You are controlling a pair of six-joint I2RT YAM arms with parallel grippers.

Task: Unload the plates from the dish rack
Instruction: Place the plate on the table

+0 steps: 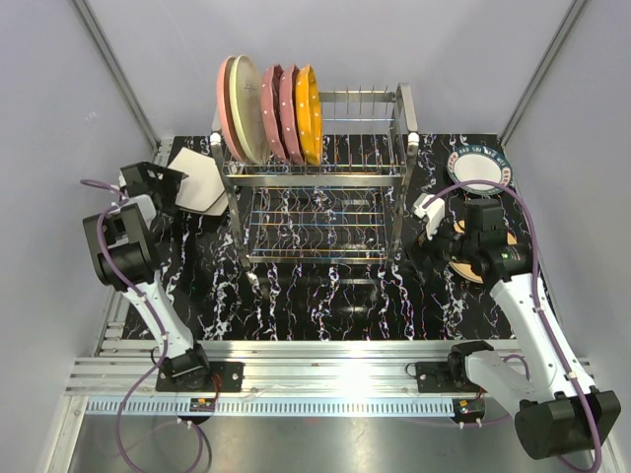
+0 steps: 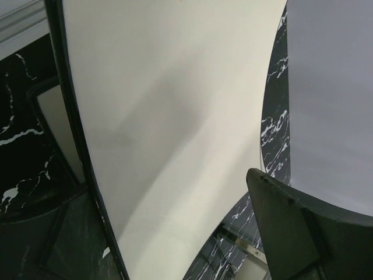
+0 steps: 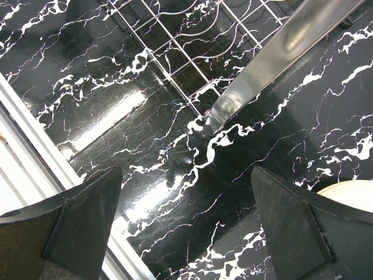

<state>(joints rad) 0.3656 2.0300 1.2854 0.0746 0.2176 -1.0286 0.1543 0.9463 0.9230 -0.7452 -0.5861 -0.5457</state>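
Plainly both the left tool (image 1: 170, 185), astride the squarish white plate (image 2: 175, 87), and the right tool (image 3: 185, 175) stand wide.

Top cam high, facing down; wrist cams close; rt shares dish rack (image 1: 315, 180).

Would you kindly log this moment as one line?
left gripper: open around squarish white plate | right gripper: open, empty | dish rack: five plates upright
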